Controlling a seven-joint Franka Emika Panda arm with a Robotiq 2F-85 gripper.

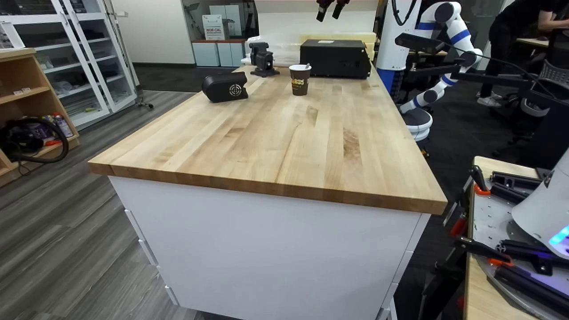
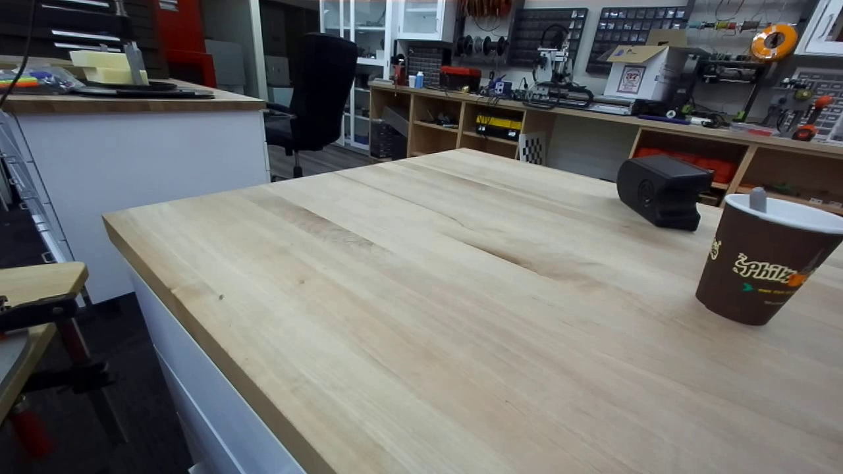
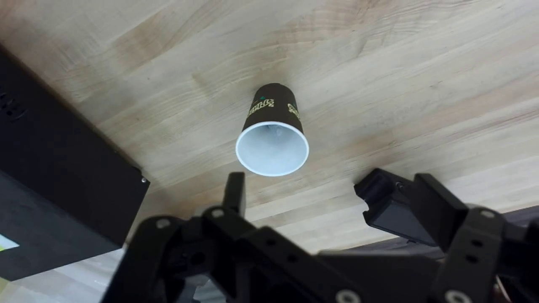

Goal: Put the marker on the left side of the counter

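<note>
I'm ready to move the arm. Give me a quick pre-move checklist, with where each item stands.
1. Gripper open: ok, seen in the wrist view.
2. Cup upright on the counter: ok in both exterior views.
3. Marker identified: cannot tell; a grey tip at the cup's rim may be its end.
4. Gripper centred over the cup: not ok; in the wrist view the cup looks off to one side.
5. Which side is left: cannot tell from these views.

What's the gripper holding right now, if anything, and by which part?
Nothing is held. The gripper is open and empty; the brown cup stands on the counter, untouched.
</note>
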